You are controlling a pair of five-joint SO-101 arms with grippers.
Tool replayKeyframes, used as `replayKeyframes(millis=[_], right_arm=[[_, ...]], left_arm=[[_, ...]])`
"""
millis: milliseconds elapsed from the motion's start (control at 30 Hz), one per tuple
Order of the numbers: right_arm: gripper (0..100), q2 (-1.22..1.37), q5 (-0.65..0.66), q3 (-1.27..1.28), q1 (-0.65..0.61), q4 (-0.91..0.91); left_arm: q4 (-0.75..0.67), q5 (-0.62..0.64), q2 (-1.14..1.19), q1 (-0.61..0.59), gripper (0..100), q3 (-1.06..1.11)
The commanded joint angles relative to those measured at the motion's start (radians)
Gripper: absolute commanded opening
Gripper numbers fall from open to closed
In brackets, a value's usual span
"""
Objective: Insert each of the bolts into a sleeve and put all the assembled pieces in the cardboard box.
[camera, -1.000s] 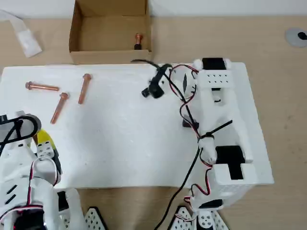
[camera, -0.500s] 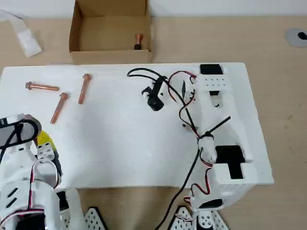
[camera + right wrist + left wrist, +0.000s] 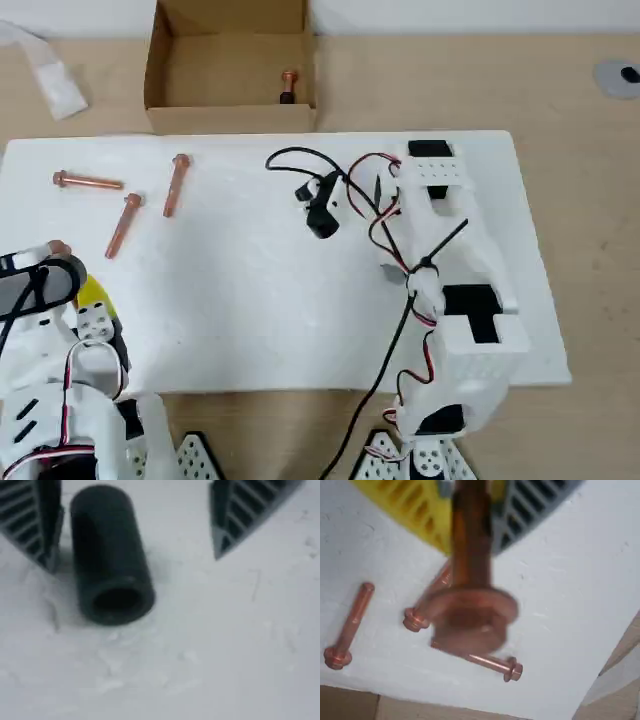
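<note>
Pinching a copper flange bolt [image 3: 470,610] by its shank, left tool [image 3: 470,505] hangs over the foam board [image 3: 250,300]. Right tool [image 3: 134,557] is spread astride the black sleeve [image 3: 107,565] lying on that board. Sleeve judged rigid, light, prone to rolling: clamp mid-barrel, bore clear.

The left gripper [image 3: 470,510] is squeezed tight around a bolt [image 3: 470,610]. The right gripper [image 3: 134,555] is pointed down, its fingers [image 3: 235,515] spread wide apart.

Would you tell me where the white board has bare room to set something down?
The board's middle is bare, between the loose bolts and the right arm's cables. Crowded: the bolts' far-left corner and under the right arm.
</note>
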Motion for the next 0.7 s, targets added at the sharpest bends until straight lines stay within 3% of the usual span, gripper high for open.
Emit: replayKeyframes(millis=[0,200,367,667], right_arm=[[24.3,0.038,0.012,-0.001,0.013,-0.032],[23.4,0.073,0.011,-0.001,0.013,-0.032],[12.4,0.099,0.008,0.001,0.013,-0.026],[2.6,0.127,-0.028,-0.002,0.012,-0.034]], left_arm=[[0.002,-0.006,-0.005,0.015,1,-0.014],[0.0,-0.006,-0.022,0.015,1,-0.014],[-0.002,-0.008,-0.027,0.015,1,-0.014],[0.003,-0.008,-0.028,0.012,1,-0.06]])
